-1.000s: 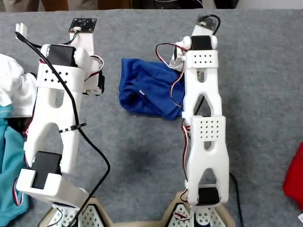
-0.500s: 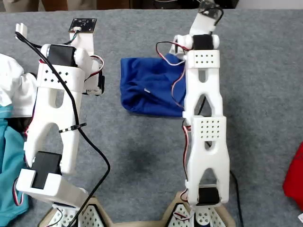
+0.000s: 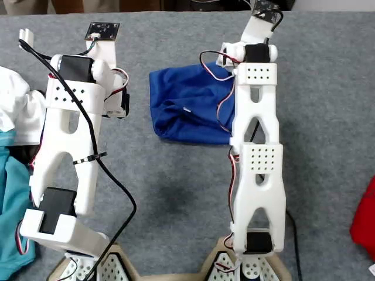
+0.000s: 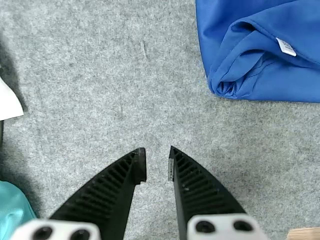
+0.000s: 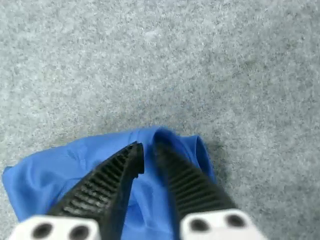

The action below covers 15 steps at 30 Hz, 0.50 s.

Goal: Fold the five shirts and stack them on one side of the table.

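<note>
Since a moment ago the right arm [image 3: 255, 129] has stretched farther toward the far edge of the table [image 3: 328, 88]. The blue shirt [image 3: 187, 111] has been pulled along with it. Its far right corner now sits farther back, and the cloth lies flatter and more spread out. The left arm [image 3: 70, 129] has not moved.

The blue shirt lies in the middle of the table, between the two arms, with its right side under the right arm. It is a lumpy block, a bit longer from left to right than from front to back. Its pulled corner points to the far right. A small white tag [image 3: 187, 109] shows near its middle.

The right gripper [image 5: 148, 150] is down at the far edge of the blue shirt. Its two black fingers are almost together, with just a thin slit between them. It seems to pinch the edge of the cloth, but the tips hide the very spot, so that is not sure.

The left gripper [image 4: 156, 162] hangs over bare grey table, near the shirt's left side but apart from it. Its fingers are a little way open and hold nothing.

At the left edge of the table lie a white shirt [image 3: 14, 105] and, nearer the arm bases, a teal shirt [image 3: 12, 193] (both rumpled, partly under the left arm). A red shirt [image 3: 366, 216] peeks in at the right edge, well apart from the blue one.
</note>
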{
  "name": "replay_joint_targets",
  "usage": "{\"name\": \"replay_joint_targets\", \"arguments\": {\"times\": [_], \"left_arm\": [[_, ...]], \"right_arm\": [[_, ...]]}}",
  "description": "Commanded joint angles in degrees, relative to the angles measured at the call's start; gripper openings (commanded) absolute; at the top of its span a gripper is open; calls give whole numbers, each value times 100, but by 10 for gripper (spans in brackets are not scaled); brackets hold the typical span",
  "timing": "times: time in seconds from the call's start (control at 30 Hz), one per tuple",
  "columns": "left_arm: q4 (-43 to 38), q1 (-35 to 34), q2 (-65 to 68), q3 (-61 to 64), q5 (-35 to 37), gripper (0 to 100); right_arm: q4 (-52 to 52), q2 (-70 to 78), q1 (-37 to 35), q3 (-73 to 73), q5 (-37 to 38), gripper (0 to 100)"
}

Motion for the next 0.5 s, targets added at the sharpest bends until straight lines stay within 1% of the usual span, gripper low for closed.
{"name": "replay_joint_targets", "arguments": {"times": [0.0, 0.07, 0.13, 0.2, 0.27, 0.33, 0.4, 0.47], "left_arm": [[-62, -62, -303, -44, 26, 89], [-62, -62, -303, -35, 26, 89], [-62, -53, -303, -35, 26, 89], [-62, -18, -303, -35, 35, 89], [-62, 62, -277, -62, 97, 89], [-62, 255, -259, -70, 387, 89], [-193, 431, -259, -35, 703, 89], [-466, 598, -259, -18, 1002, 89]], "right_arm": [[105, -75, 22, -321, 97, 261], [237, -75, -13, -435, 97, 304], [563, -75, -110, -813, 97, 287], [1064, -75, -268, -1349, 97, 242], [1679, -40, -444, -1851, 88, 171], [2040, -66, -505, -1824, 79, 84], [2048, -40, -479, -1596, 79, 2], [2048, -40, -382, -1297, 88, 16]]}}
